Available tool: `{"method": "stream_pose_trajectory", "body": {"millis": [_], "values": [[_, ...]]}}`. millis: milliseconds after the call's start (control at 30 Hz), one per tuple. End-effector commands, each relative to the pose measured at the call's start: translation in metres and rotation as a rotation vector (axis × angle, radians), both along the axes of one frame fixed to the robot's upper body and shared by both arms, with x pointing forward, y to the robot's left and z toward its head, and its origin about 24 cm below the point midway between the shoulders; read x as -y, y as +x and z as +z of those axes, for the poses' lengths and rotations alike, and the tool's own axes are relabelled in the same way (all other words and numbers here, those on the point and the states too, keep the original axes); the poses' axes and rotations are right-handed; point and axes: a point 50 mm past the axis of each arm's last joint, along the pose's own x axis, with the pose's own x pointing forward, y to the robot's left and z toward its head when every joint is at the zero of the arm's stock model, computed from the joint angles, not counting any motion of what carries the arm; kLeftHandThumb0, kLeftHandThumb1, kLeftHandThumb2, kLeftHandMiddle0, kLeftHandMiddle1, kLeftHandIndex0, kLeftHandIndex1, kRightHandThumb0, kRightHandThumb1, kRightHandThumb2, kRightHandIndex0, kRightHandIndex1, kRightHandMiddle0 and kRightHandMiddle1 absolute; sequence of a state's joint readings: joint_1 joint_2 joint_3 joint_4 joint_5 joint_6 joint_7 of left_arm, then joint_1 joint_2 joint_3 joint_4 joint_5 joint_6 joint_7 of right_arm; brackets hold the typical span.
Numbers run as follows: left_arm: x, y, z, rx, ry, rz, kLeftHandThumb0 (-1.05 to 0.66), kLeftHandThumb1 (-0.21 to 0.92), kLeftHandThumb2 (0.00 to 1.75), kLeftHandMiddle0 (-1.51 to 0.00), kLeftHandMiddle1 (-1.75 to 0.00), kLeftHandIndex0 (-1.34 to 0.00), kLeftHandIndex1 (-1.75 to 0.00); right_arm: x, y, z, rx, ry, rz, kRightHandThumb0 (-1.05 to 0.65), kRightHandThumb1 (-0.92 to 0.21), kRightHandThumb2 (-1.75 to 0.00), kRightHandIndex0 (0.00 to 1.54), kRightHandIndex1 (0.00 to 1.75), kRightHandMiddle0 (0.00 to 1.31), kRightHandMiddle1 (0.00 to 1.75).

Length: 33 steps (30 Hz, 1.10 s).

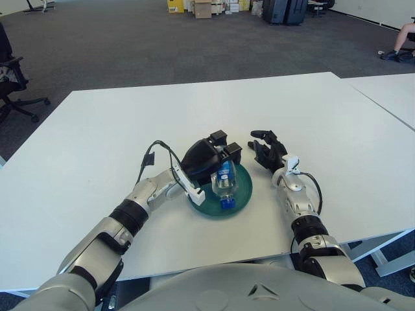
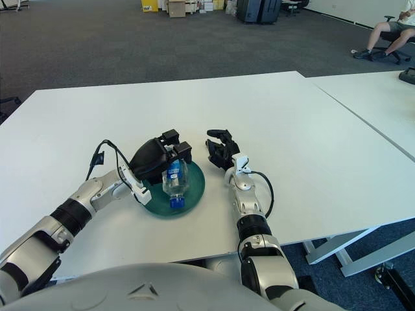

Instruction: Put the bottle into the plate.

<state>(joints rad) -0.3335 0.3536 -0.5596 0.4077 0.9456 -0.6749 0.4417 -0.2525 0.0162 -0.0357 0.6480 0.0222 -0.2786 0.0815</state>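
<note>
The bottle (image 1: 225, 183) lies in the green plate (image 1: 244, 191) at frame centre. The left hand (image 1: 209, 157) covers its upper end, fingers around it. The right hand (image 1: 267, 150), fingers loosely spread and holding nothing, is just right of the plate on the table (image 1: 97, 136).

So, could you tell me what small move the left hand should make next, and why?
Probably open the fingers and let go: the left hand holds the bottle lying over the green plate, blue cap toward the robot. The right hand shows idle beside the plate's right.
</note>
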Motion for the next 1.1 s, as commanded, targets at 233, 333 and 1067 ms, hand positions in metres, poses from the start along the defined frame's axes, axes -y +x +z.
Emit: {"method": "stream_pose_trajectory", "body": {"millis": [233, 333, 1067], "values": [[-0.0059, 0.0075, 0.0042, 0.049, 0.072, -0.008, -0.98, 0.92, 0.84, -0.16, -0.58, 0.00, -1.02, 0.0037, -0.0017, -0.0042, 0.015, -0.014, 0.007, -0.51, -0.79, -0.71, 0.41, 0.69, 0.20, 1.17], [-0.0072, 0.0069, 0.0031, 0.082, 0.108, -0.021, -0.98, 0.92, 0.88, -0.19, -0.37, 0.00, -0.87, 0.0046, -0.0013, -0.0042, 0.023, -0.024, 0.014, -0.52, -0.81, -0.70, 0.41, 0.71, 0.20, 1.17], [-0.0120, 0.0055, 0.0026, 0.132, 0.119, -0.024, -0.96, 0.92, 0.94, -0.28, -0.16, 0.00, -0.74, 0.0039, -0.0023, -0.0024, -0.011, -0.035, -0.027, -0.48, -0.74, -0.76, 0.42, 0.72, 0.26, 1.15]]}}
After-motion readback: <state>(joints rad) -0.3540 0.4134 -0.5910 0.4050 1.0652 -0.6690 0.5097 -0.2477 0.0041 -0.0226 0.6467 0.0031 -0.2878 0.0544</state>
